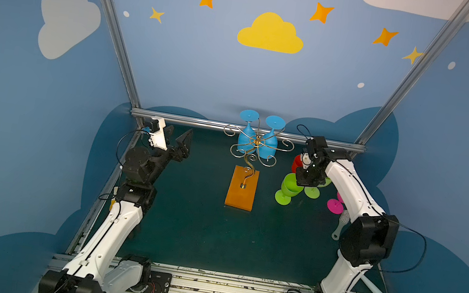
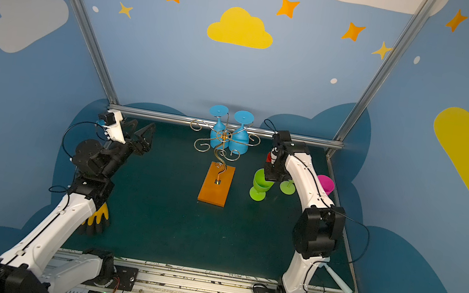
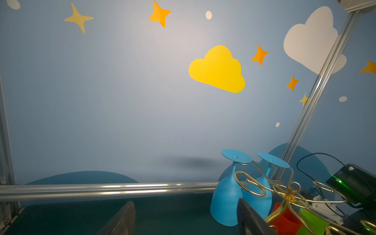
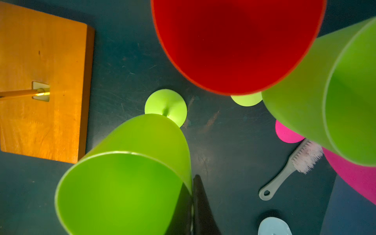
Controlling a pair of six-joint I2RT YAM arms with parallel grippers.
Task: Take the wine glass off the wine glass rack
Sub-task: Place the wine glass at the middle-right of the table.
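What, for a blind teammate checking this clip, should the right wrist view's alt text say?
The right hand pinches the rim of a green glass over the dark table. Around it are a red glass, a second green glass and a pink glass; a brush lies nearby, and the rack's wooden base sits apart.

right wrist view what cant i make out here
In the right wrist view:
red wine glass: stem, foot hidden under its bowl
pink wine glass: mostly behind a green wine glass
right end effector: only the two fingers show, bottom edge
pale blue object: cut off by bottom edge
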